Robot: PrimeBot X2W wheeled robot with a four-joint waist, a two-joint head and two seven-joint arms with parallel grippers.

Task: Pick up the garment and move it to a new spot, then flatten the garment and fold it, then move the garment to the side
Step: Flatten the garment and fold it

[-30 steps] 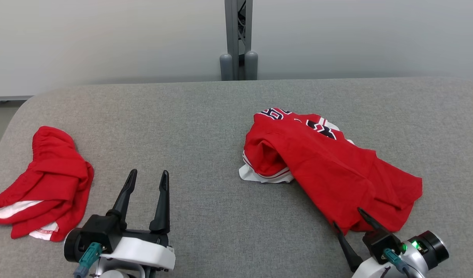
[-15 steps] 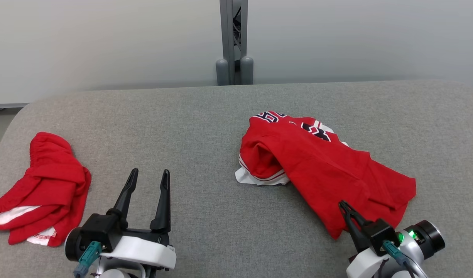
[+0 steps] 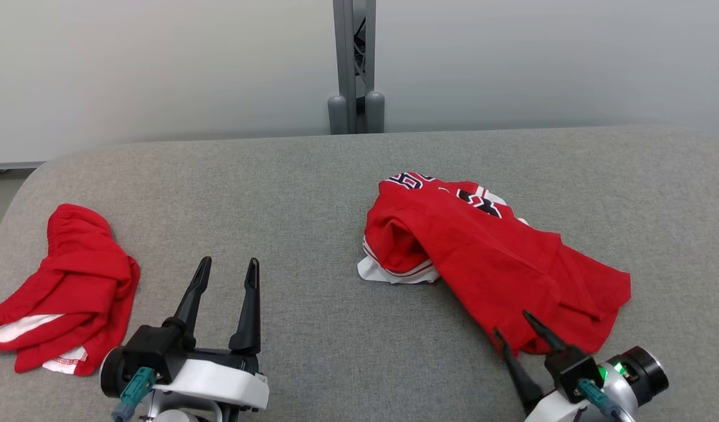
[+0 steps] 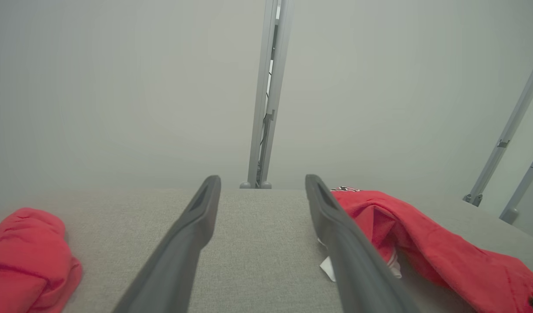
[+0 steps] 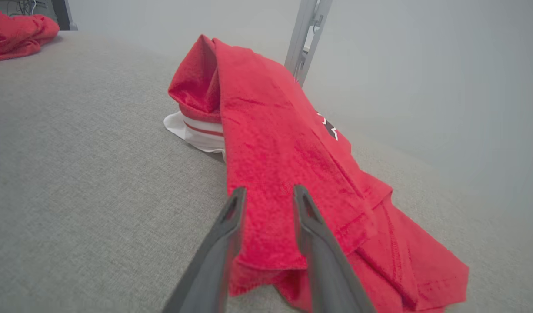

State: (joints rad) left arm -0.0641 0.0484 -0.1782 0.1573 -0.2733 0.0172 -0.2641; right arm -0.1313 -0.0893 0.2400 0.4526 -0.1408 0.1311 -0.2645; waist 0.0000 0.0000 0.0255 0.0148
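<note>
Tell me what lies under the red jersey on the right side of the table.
A white layer with red stripes peeks out under the red jersey, on the grey table. How far it reaches beneath is covered by the red cloth.

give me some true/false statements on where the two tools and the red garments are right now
1. The right tool has its fingers apart around the near corner of the red jersey. True.
2. The left tool is shut on the red shorts. False: it is open and apart from them, over bare grey table.
3. The jersey lies spread flat. False: it is crumpled and folded over itself.
4. The shorts lie near the table's left edge. True.
</note>
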